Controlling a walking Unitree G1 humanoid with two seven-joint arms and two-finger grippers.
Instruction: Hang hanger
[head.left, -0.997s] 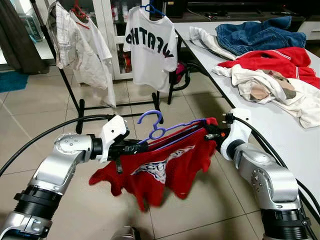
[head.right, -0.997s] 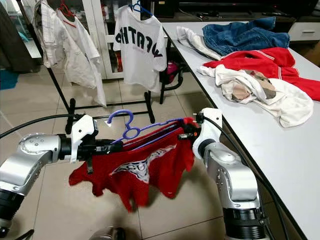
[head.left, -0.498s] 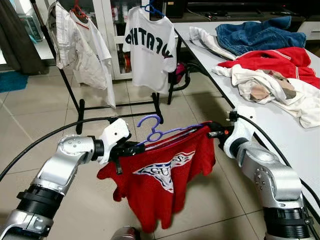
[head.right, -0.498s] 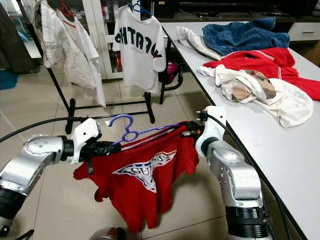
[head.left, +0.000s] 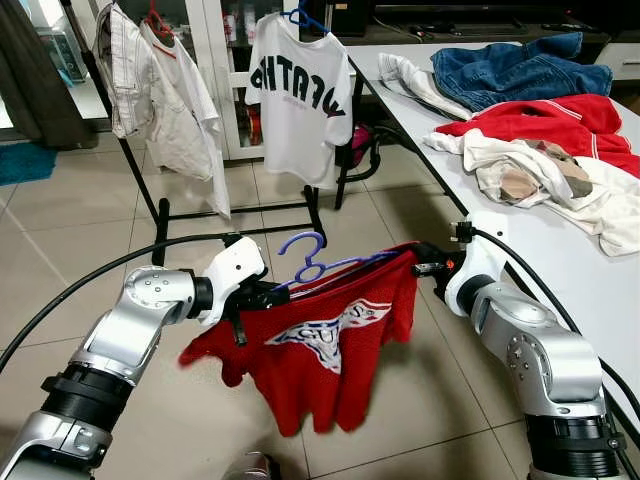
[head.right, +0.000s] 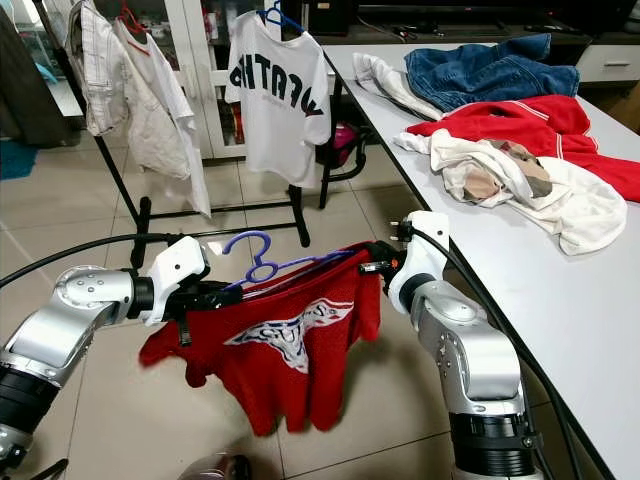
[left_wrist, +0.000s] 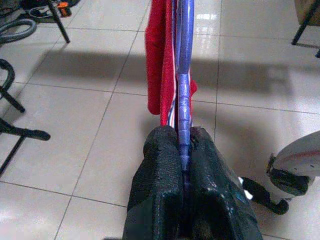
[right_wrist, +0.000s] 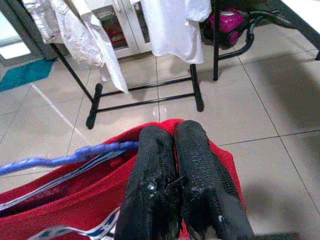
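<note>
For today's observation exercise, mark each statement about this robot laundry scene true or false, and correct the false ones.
1. The left pincer is shut on the purple hanger. True.
2. The red shirt on the hanger lies flat on the table. False: it hangs in the air between the two arms, above the tiled floor.
3. A white T-shirt with dark lettering hangs on the clothes rack. True.
4. The right pincer is open and holds nothing. False: it is shut on the red shirt's edge.
5. The table holds a pile of clothes, including denim. True.
</note>
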